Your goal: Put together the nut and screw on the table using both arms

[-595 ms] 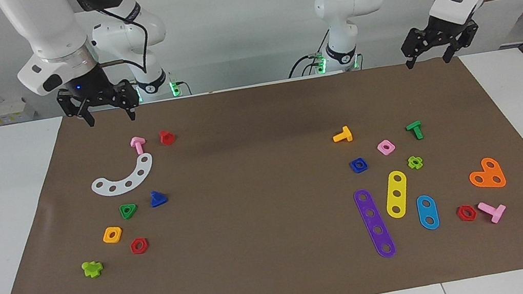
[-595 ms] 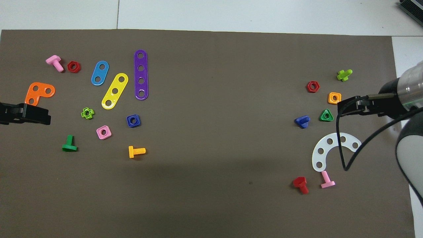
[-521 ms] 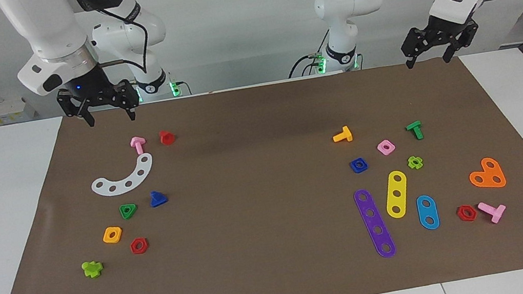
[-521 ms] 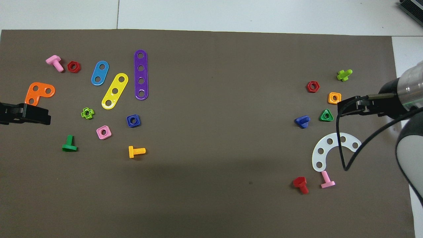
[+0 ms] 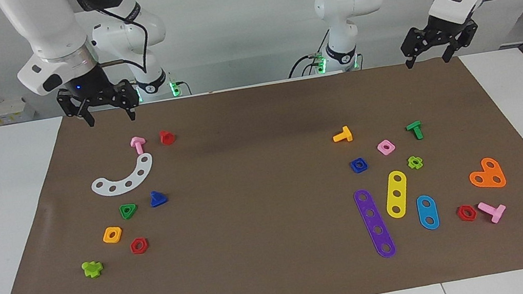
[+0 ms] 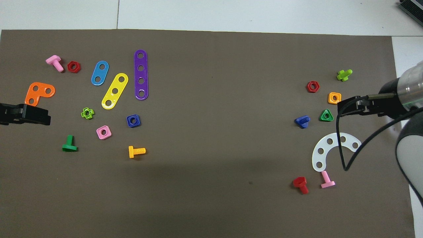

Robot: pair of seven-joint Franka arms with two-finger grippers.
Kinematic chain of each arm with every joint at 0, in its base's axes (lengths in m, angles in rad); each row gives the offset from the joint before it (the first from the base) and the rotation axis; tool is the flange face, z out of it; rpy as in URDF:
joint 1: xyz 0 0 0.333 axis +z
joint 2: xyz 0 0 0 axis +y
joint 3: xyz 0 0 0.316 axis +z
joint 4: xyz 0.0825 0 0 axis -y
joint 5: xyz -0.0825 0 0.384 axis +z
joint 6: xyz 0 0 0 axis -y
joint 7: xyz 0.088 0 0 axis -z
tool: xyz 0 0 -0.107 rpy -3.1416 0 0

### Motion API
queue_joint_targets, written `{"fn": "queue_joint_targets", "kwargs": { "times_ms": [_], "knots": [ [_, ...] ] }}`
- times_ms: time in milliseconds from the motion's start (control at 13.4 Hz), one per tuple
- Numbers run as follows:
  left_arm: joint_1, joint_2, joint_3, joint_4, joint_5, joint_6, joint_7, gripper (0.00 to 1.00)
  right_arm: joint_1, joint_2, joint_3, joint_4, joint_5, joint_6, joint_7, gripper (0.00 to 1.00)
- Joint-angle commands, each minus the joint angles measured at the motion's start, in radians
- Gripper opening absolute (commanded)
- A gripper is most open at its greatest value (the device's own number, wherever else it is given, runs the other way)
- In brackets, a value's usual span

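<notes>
The blue square nut [image 5: 358, 165] [image 6: 133, 121] lies flat on the brown mat [image 5: 273, 228] toward the left arm's end, beside a pink square nut [image 5: 386, 147]. The blue screw [image 5: 158, 198] [image 6: 302, 121] with its triangular head lies toward the right arm's end, beside a green triangular nut [image 5: 128, 211]. My left gripper [image 5: 427, 61] hangs open and empty in the air over the left part of the mat. My right gripper [image 5: 110, 118] hangs open and empty over the right part of the mat, above the area by the green triangular nut. Neither gripper touches anything.
Near the nut lie an orange screw [image 5: 343, 135], a green screw [image 5: 415, 129], purple [image 5: 375, 223], yellow [image 5: 396, 194] and blue [image 5: 427, 212] strips and an orange angle plate [image 5: 487, 174]. Near the screw lie a white curved strip [image 5: 124, 177], a red screw [image 5: 167, 137], an orange nut [image 5: 112, 234] and a red nut [image 5: 139, 245].
</notes>
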Motion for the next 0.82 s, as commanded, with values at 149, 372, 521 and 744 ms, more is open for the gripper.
{"fn": "queue_joint_targets", "kwargs": {
  "times_ms": [149, 372, 521, 744],
  "knots": [
    [-0.003, -0.044, 0.000, -0.065, 0.010, 0.041, 0.008, 1.00, -0.008, -0.024, 0.004, -0.023, 0.017, -0.041, -0.029, 1.00],
    [-0.016, -0.063, -0.002, -0.129, 0.000, 0.091, 0.007, 1.00, -0.008, -0.024, 0.008, -0.043, 0.018, 0.005, -0.022, 0.96],
    [-0.034, -0.089, -0.002, -0.216, -0.001, 0.155, 0.004, 1.00, -0.010, -0.025, 0.008, -0.092, 0.018, 0.048, -0.026, 0.95],
    [-0.039, -0.110, -0.002, -0.316, -0.005, 0.242, -0.001, 1.00, -0.010, -0.077, 0.008, -0.245, 0.018, 0.212, -0.024, 0.95]
  ]
}}
